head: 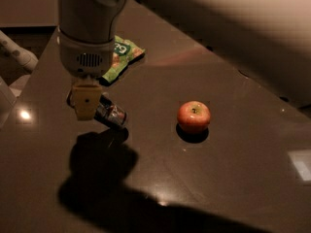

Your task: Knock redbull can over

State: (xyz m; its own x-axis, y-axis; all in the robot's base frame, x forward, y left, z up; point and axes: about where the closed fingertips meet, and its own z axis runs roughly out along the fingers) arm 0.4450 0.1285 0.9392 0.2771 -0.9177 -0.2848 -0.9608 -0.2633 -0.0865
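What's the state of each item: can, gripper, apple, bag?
redbull can: tipped far off upright, right against the gripper; whether it lies flat on the table cannot be told.
gripper: low over the table's left part, at the can.
apple: stem up, apart from the can, untouched.
green snack bag: lying flat, partly hidden behind the arm.

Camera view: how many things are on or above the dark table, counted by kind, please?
Slim silver-and-blue metal drink can: 1, tilted, right against the gripper at the left of the table
Round red apple: 1
Green snack bag: 1
Total: 3
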